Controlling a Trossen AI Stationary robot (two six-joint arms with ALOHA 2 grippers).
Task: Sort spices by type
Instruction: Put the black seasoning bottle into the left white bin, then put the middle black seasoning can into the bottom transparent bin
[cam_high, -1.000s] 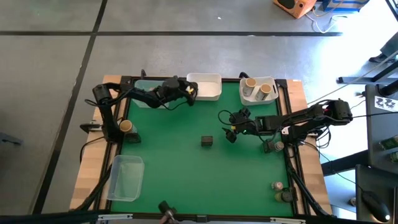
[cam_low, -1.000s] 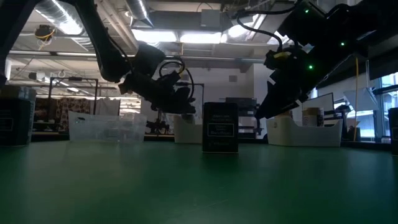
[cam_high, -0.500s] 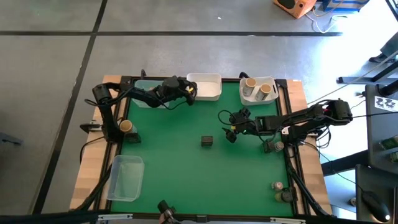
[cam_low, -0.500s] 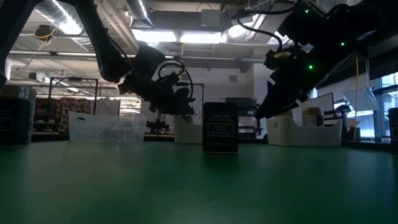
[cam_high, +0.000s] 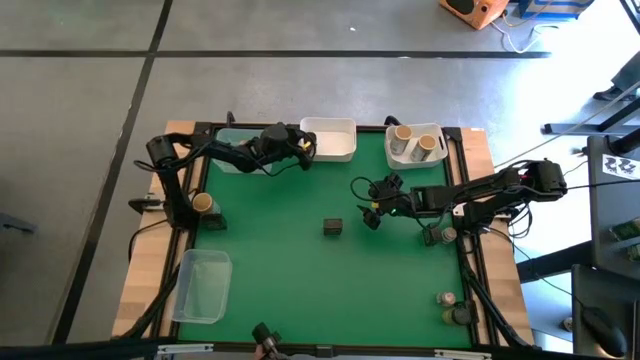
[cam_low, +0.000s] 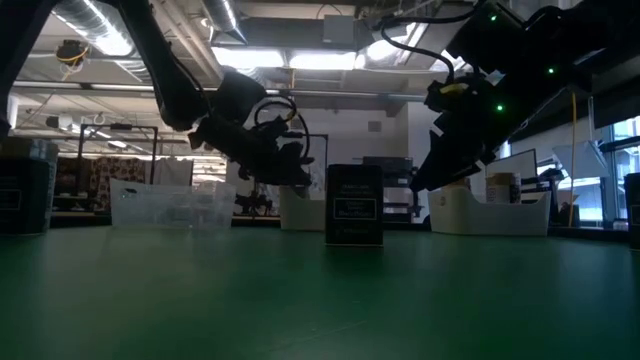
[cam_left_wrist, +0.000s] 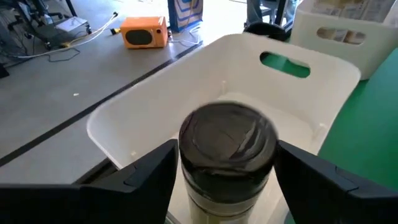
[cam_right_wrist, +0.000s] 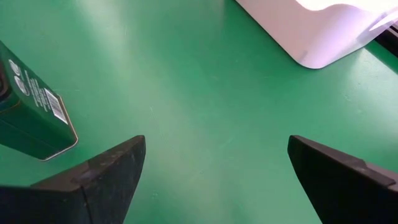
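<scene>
1. The whole worktop (cam_high: 300, 250) was viewed from directly overhead.
2. A level, surface-height view was taken across it towards the room.
3. The white tub (cam_left_wrist: 249, 81) was seen close up from the left wrist.
4. The dark box (cam_right_wrist: 31, 112), shared with the overhead (cam_high: 333, 227) and low (cam_low: 354, 205) views, was seen from the right wrist.

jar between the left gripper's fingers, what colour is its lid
Dark grey-brown lid; the left wrist view shows it best.

jar (cam_left_wrist: 227, 158) base cut off by frame edge, dark tin (cam_right_wrist: 32, 112) partly cropped, label unreadable
</scene>
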